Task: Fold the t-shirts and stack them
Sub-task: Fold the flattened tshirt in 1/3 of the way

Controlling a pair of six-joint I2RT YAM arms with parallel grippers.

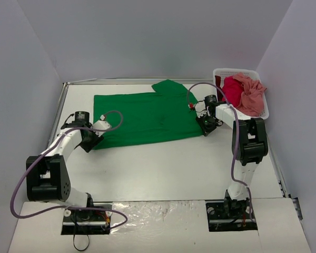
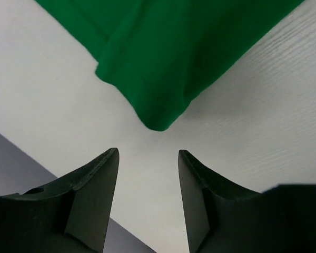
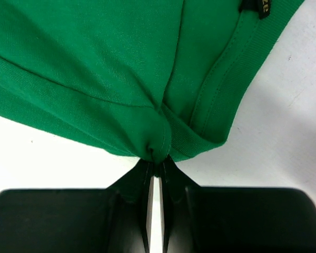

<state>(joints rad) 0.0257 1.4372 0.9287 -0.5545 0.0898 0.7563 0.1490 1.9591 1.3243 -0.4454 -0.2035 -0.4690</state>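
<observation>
On the white table (image 1: 174, 168), one green t-shirt (image 1: 147, 118) lies spread flat, the only shirt out on the surface! Two more sit heaped in the single white basket (image 1: 236, 70) at the far right: one red t-shirt (image 1: 230, 89) and one pink t-shirt (image 1: 251, 94), the pink bunched against the red. Two arms are in play. The left gripper (image 2: 147, 153) hovers with its fingers parted just off the shirt's near-left corner, a sliver of bare table between, nothing held. The right gripper (image 3: 157, 164) is pinched tight on a bunch of green cloth at the shirt's right edge, close by the ribbed collar band. Edges now: the green shirt's left side runs near the table's left rim, one sleeve pokes toward the far edge, and the right side ends near the basket. There's room up front, where a broad bare stretch of table lies between the shirt's near edge and the arm bases.
</observation>
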